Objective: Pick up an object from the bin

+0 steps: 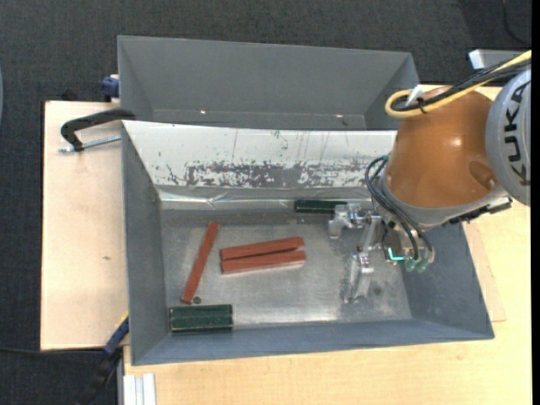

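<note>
At the frame's right-centre the gripper (359, 289) hangs over bare bin floor (304, 298), grip state unreadable; the red block (262, 255) lies at centre, so it should probably shift left and straddle the block's narrow width.

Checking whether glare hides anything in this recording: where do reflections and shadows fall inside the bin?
Camera view: a bright glare band runs across the far wall of the bin; the floor shines dully around the gripper, whose metal blends into it; the red-brown block, the thin red-brown stick and the dark green block stand out clearly; the near-left corner lies in shadow.
</note>
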Action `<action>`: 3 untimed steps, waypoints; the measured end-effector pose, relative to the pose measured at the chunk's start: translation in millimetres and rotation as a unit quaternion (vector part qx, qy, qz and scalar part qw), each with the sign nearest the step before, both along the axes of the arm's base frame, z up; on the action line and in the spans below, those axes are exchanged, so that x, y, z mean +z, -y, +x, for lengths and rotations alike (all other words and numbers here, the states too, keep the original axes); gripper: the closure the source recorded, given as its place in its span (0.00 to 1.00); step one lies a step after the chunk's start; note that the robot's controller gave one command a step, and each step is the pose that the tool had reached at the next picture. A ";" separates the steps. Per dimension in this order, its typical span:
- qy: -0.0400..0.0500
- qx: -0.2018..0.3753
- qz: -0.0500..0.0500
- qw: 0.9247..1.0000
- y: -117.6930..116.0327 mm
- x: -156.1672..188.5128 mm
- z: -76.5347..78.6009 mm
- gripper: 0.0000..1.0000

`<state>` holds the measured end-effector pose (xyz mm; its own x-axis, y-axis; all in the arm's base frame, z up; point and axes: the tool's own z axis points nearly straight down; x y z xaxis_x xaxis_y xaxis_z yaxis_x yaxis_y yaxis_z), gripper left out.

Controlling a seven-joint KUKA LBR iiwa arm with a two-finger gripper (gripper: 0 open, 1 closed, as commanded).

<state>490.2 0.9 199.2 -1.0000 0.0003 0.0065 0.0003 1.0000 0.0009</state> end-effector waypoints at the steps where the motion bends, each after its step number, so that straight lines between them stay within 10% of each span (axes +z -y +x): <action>1: 0.004 0.000 0.000 1.000 0.0 3.1 1.6 0.00; 3: 0.005 0.097 0.000 0.995 -85.0 -71.5 46.1 0.00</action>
<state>536.3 85.9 127.7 -0.9811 -0.1934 -0.0038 -0.1934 0.9811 0.0008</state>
